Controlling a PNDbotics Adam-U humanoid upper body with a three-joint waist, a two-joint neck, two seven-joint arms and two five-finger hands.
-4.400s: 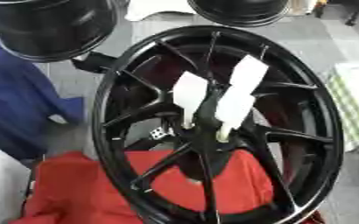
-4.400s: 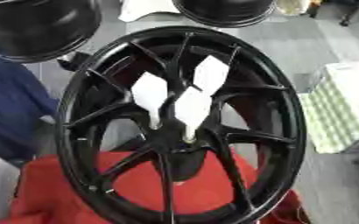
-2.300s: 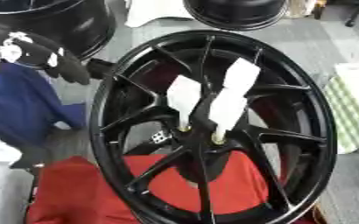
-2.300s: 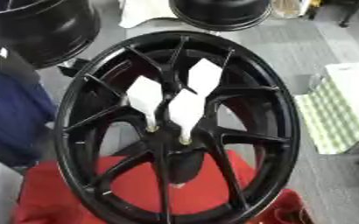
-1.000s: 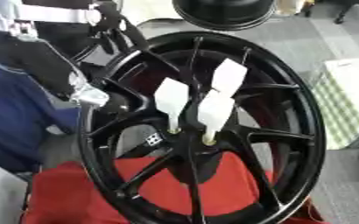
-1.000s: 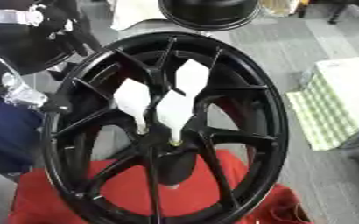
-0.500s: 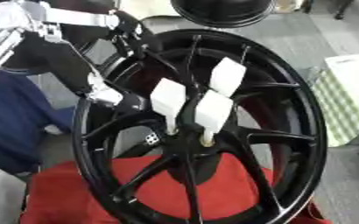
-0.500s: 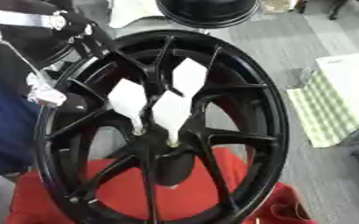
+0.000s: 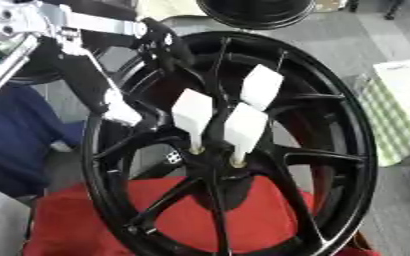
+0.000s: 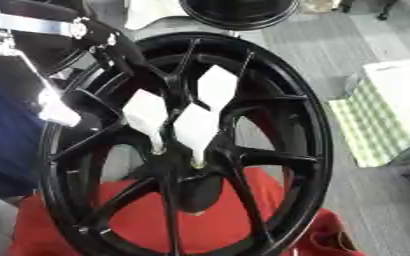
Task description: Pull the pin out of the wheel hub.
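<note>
Seemingly, fingers [image 9: 160, 42] left of pin [image 9: 192, 114] (untouched)

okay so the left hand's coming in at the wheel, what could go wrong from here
The left hand hangs at the rim's upper left, short of the three white-tagged pins, which stand close together; it may grab the wrong one or knock its neighbours. The wheel lies on a red cloth, so a pull might shift it.

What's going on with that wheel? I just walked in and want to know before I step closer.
A black wheel lies face up on a red cloth, with three white-tagged pins stuck in its hub. The robot's left hand reaches in from the upper left, at the rim's top-left edge. It isn't on the pins, and all three sit in place. Whether its fingers grip the rim is unclear. The right hand isn't visible.
</note>
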